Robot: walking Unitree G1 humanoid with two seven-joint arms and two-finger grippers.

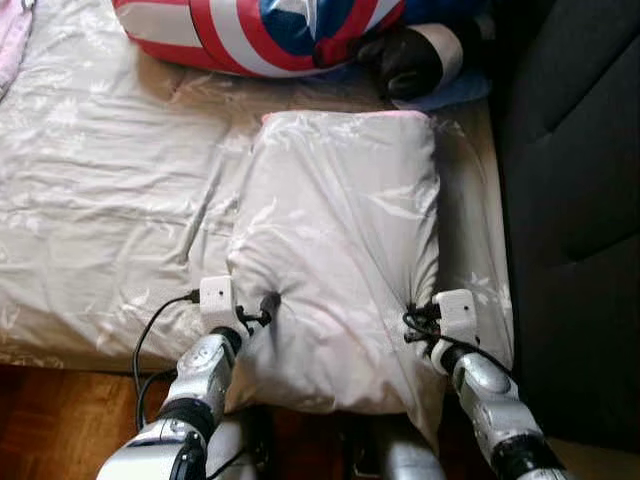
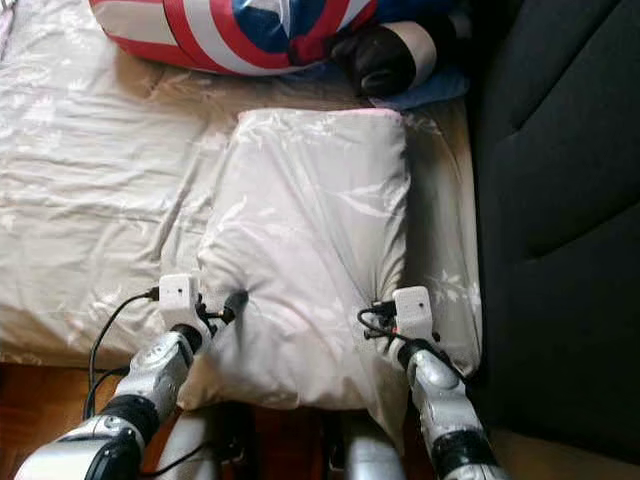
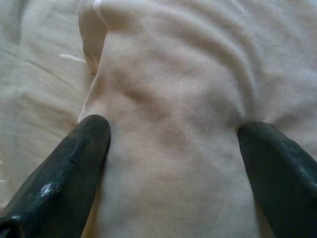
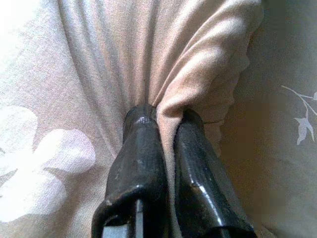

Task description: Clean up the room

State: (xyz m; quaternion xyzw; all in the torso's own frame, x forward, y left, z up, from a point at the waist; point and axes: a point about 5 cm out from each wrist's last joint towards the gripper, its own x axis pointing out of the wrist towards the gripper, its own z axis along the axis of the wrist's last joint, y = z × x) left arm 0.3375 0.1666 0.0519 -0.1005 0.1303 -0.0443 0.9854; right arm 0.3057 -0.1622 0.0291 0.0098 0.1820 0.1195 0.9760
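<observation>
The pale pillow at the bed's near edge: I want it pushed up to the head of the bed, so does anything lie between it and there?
Yes. A red, white and blue striped cushion and a black plush thing lie just beyond the pale floral pillow. Both grippers, left and right, already hold it.

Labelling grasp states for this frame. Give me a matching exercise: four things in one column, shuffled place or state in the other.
1. left gripper
2. right gripper
3. pale floral pillow
4. red, white and blue striped cushion

a. far end of the bed
b. pinched shut on a fold of fabric
c. lying lengthwise, near end off the bed's edge
d. fingers spread, pressed into the pillow

Pairs: 1-d, 2-b, 3-c, 4-a
</observation>
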